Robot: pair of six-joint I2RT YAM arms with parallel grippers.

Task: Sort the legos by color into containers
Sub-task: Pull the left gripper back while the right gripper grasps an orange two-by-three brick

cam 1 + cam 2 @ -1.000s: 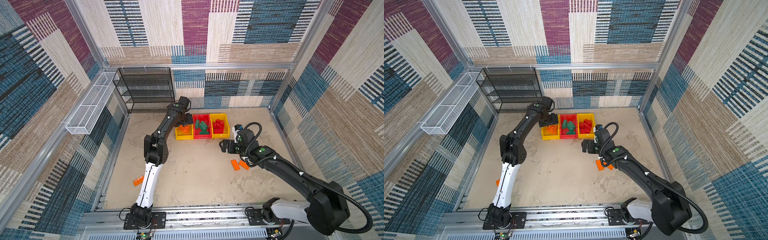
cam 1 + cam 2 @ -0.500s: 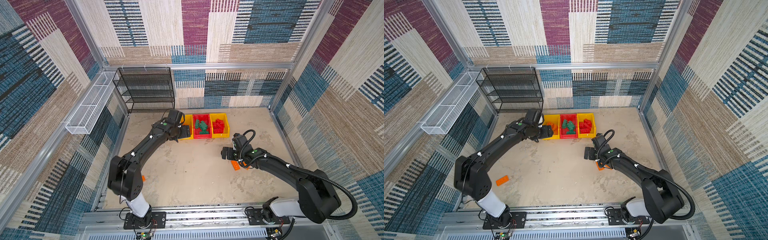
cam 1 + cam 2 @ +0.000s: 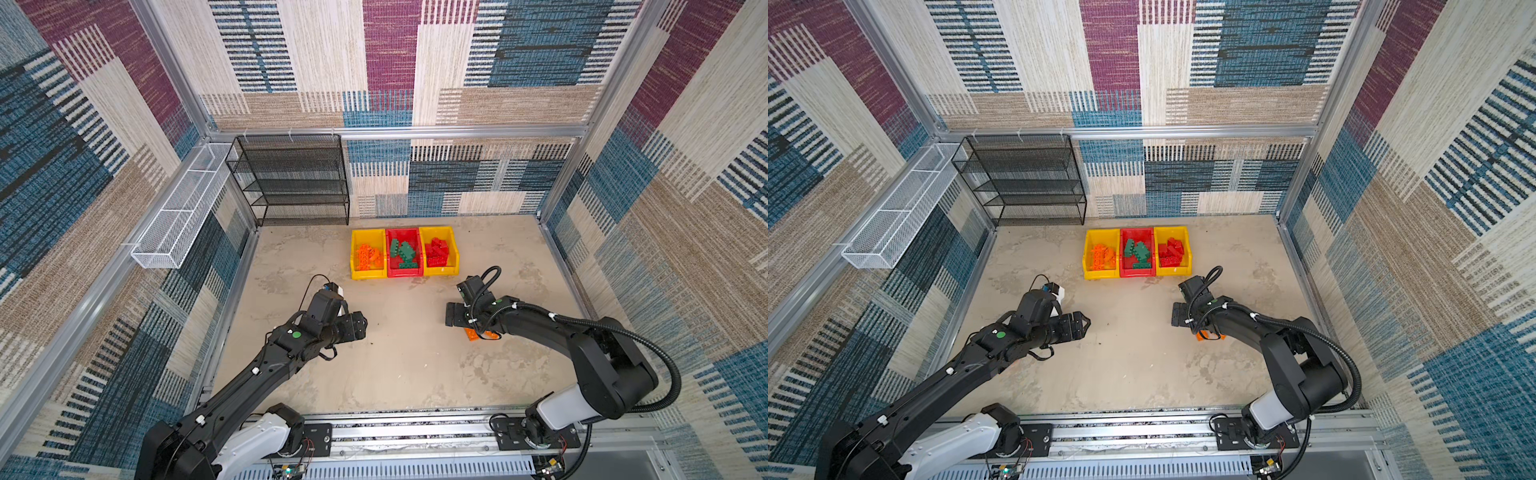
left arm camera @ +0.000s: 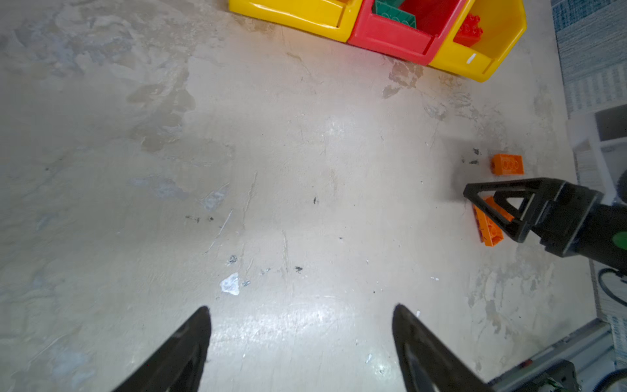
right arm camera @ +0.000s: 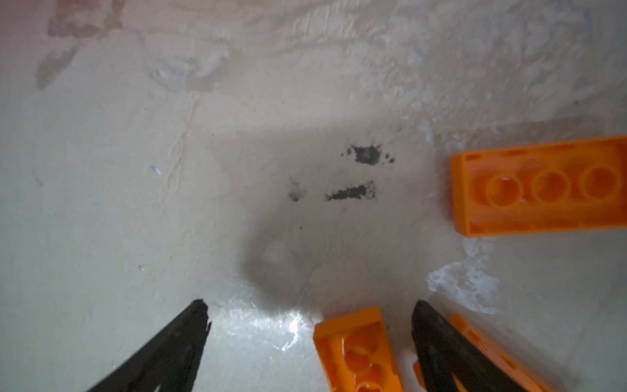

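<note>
Two black robot arms reach from a rail at the near edge over a pale, scuffed desk (image 3: 399, 374). The left pincer (image 3: 363, 325), which hung over the bins a second ago, has pulled back to the middle of the desk's left half. Its fingers (image 4: 183, 356) are spread over bare surface.

The right pincer (image 3: 451, 314) has dropped low onto the loose orange legos (image 3: 472, 334) on the desk's right half. Its fingers (image 5: 173, 356) are spread too, pinching nothing. One orange brick (image 5: 358, 349) lies between them, close against one finger. It is underside up, and its long axis runs along the fingers' reach, not across the gap. A second orange piece (image 5: 481, 342) sits just outside that finger, mostly hidden. Just beyond, a third orange brick (image 5: 543, 190) lies apart, also underside up with three round tubes showing. Its long axis runs crosswise to the fingers.

Farther back, three bins touch in a row as before, their long sides running away from the arms. The left yellow bin (image 3: 368, 274) holds orange legos (image 3: 369, 257), the red bin (image 3: 405, 272) holds green legos (image 3: 402, 252), and the right yellow bin (image 3: 442, 271) holds red legos (image 3: 436, 251). A black mesh rack (image 3: 299, 183) stands against the back wall.
</note>
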